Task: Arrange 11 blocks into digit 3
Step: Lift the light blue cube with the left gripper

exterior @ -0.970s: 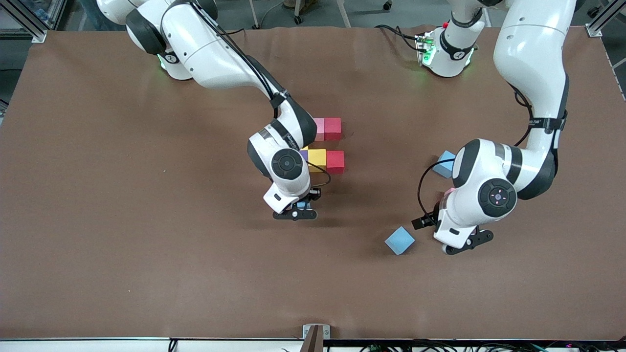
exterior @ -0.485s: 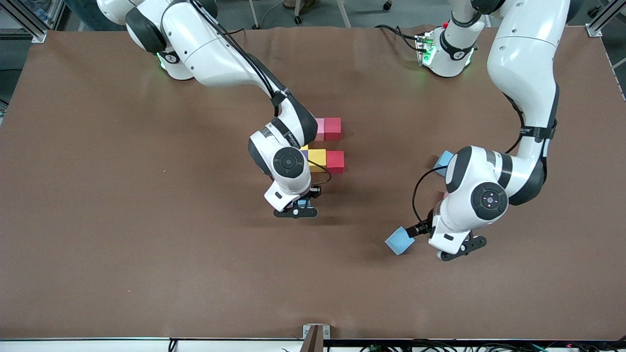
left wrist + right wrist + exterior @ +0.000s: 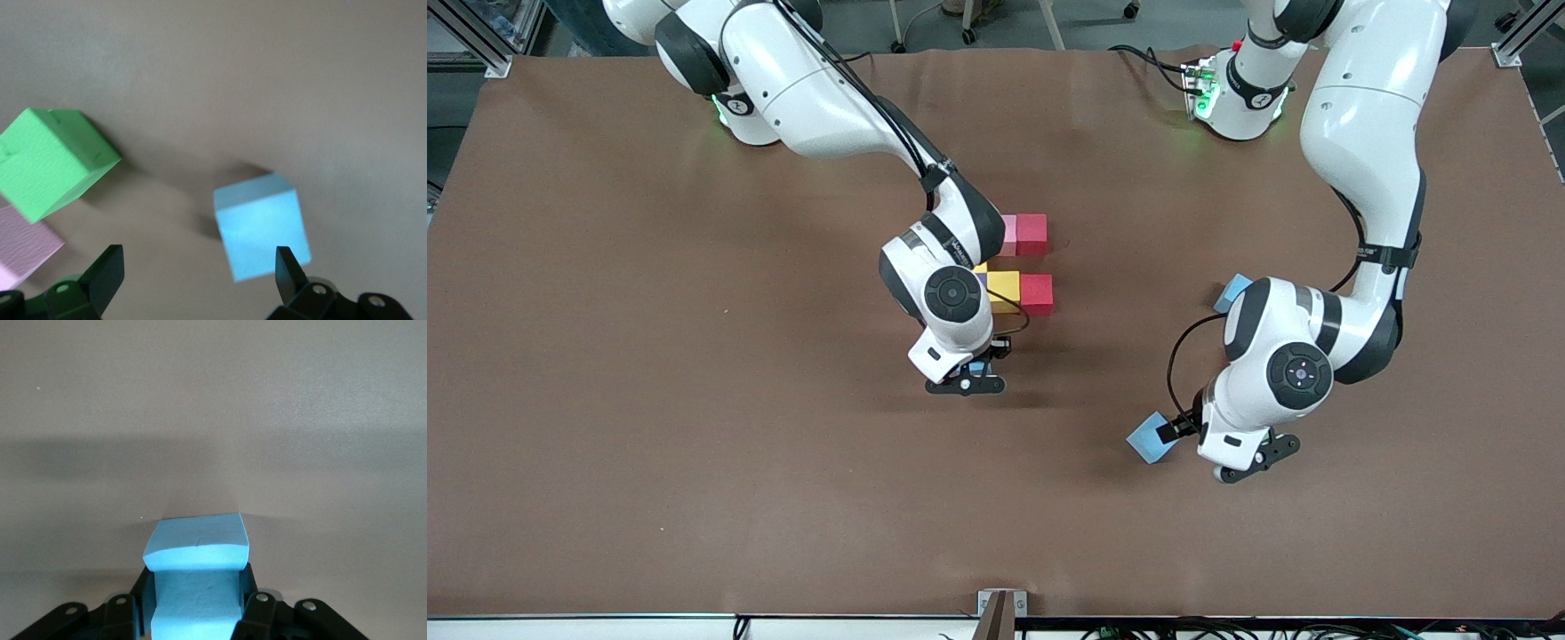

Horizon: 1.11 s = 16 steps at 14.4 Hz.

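Right gripper hangs low over the tabletop, just nearer the front camera than the partly built digit 3. Its fingers are clenched on a light blue block.

Of the figure, only the pink, red, yellow, second red and a sliver of purple cubes show; the right arm hides the rest.

Left gripper is over the tabletop toward the left arm's end, fingers spread and grasping nothing. A loose light blue block lies below and ahead of them, off toward one finger. A green cube and a pink cube lie near. A third light blue block lies farther from the front camera.

Risks, as judged:
- Left approach off-centre and block turned askew to the fingers: closing may spin or push it away.
- Right placement: releasing out of line would leave a gap or nudge set cubes.
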Each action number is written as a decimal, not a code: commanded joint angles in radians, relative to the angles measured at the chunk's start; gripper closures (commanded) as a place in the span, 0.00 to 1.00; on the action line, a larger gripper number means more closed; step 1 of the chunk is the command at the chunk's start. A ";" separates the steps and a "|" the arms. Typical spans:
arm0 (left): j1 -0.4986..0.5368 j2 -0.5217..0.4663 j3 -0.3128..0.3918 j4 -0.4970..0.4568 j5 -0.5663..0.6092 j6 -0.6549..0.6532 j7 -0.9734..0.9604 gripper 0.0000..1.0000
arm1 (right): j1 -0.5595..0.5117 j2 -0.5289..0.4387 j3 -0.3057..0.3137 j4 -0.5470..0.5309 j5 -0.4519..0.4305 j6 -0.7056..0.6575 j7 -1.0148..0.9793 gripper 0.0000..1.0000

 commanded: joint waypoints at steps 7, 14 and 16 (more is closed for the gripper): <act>-0.011 0.085 0.006 0.044 -0.013 0.109 -0.128 0.00 | 0.012 -0.040 -0.002 -0.062 -0.009 0.003 0.036 1.00; -0.014 0.097 0.000 0.044 -0.015 0.132 -0.153 0.00 | 0.012 -0.037 -0.002 -0.062 -0.011 0.008 0.035 0.97; -0.014 0.094 -0.003 0.044 -0.015 0.140 -0.156 0.00 | 0.010 -0.037 -0.004 -0.062 -0.012 0.011 0.028 0.97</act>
